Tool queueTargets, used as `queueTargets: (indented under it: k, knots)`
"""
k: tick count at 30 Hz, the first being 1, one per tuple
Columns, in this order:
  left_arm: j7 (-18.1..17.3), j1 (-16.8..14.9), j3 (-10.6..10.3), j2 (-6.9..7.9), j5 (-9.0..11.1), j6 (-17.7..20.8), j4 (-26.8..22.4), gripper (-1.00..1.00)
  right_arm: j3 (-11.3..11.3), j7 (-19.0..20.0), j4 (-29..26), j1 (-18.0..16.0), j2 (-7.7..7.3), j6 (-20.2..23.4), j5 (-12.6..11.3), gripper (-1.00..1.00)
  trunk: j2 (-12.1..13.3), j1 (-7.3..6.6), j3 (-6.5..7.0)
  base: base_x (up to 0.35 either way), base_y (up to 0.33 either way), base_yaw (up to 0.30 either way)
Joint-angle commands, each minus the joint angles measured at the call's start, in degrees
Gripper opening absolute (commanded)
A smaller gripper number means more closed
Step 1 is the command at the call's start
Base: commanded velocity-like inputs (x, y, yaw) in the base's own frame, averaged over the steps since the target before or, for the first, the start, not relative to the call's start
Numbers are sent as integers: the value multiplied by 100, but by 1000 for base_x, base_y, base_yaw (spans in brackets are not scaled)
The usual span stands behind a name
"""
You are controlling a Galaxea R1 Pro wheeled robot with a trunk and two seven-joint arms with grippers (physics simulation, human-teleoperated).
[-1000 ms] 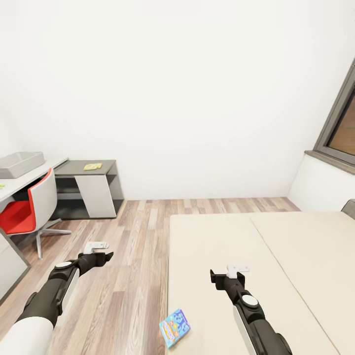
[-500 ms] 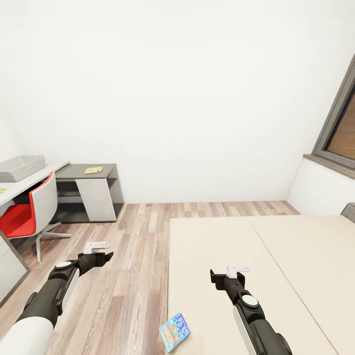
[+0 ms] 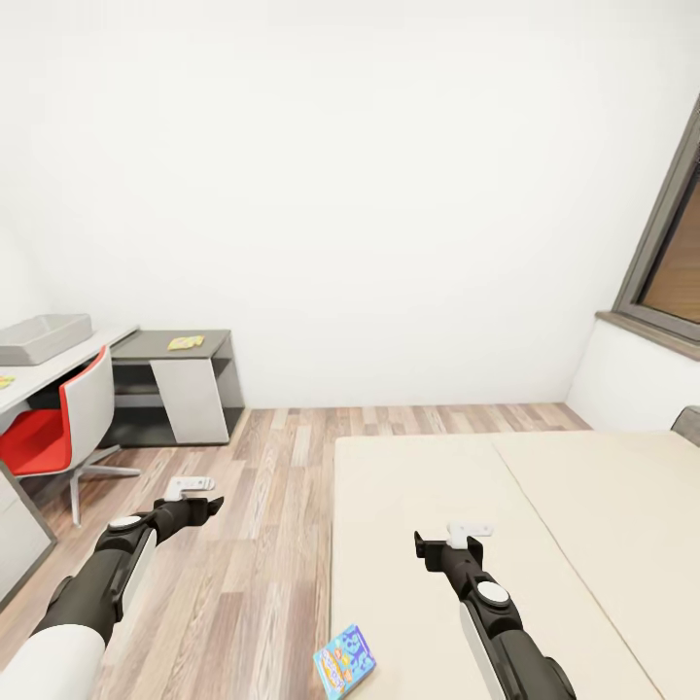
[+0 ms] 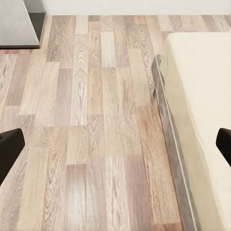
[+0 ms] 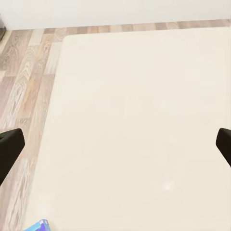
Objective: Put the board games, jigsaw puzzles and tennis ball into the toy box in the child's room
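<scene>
Below, a blue board game [image 3: 345, 661] lies at the bed [image 3: 544, 506] edge

No text, label, brand, number or sign can be read anywhere. The blue board game [image 3: 344, 661] at the near edge of the bed [image 3: 506, 544], at about 6 o'clock in the head view, carries a colourful print with what looks like cartoon lettering, but it is too small and blurred to make out a single word. A corner of the same box [image 5: 39, 225] shows in the right wrist view, and its print is just as unreadable there.
</scene>
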Motion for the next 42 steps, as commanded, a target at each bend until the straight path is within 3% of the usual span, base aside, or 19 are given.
queueTargets:
  k: [1,32,42]
  knots:
    - [-56,-5,20,-2,-54,22,-8,100,11,-31,-9,-4,-1,33,10,100,-13,4,-4,0,0,5]
    - [-75,-5,8,5,-41,20,-8,100,29,-29,-18,-4,-10,3,18,100,-13,4,32,0,2,5]
    - [-75,-5,8,5,-44,29,-8,100,29,-29,-18,-4,-10,10,9,100,-13,4,32,0,219,0]
